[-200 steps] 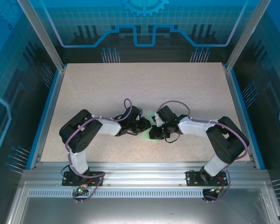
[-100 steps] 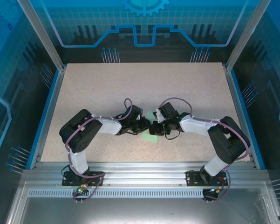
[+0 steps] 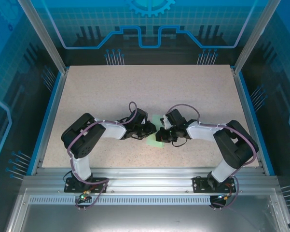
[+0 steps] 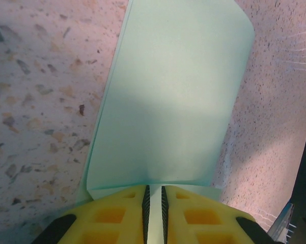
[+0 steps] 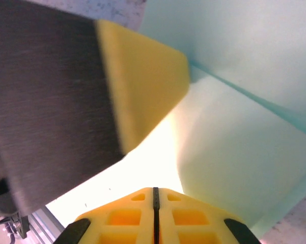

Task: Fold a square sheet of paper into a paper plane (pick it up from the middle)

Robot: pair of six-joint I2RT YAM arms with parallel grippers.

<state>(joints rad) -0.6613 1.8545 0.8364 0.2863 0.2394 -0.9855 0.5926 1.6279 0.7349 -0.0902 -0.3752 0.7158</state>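
Note:
The square sheet of paper [image 4: 173,91] is pale mint green and lies folded over on itself, with a curled upper layer above a flat lower one. It sits on the table between the two arms [image 3: 153,141]. My left gripper [image 4: 154,201] is partly open at its near edge, and a thin strip of paper shows between the yellow pads. In the top view that gripper [image 3: 152,129] meets my right gripper [image 3: 159,134] tip to tip over the sheet. My right gripper [image 5: 155,195] is shut with nothing visible between its pads, low over the paper [image 5: 244,142] and close to a left finger [image 5: 142,76].
The speckled beige table [image 3: 149,92] stretches far beyond and to both sides of the grippers. Blue rails and aluminium posts edge it [image 3: 58,92]. The arm bases stand on the metal rail at the near edge [image 3: 145,181].
My right gripper has shifted slightly beside the left one over the paper. The left arm and its gripper have held still.

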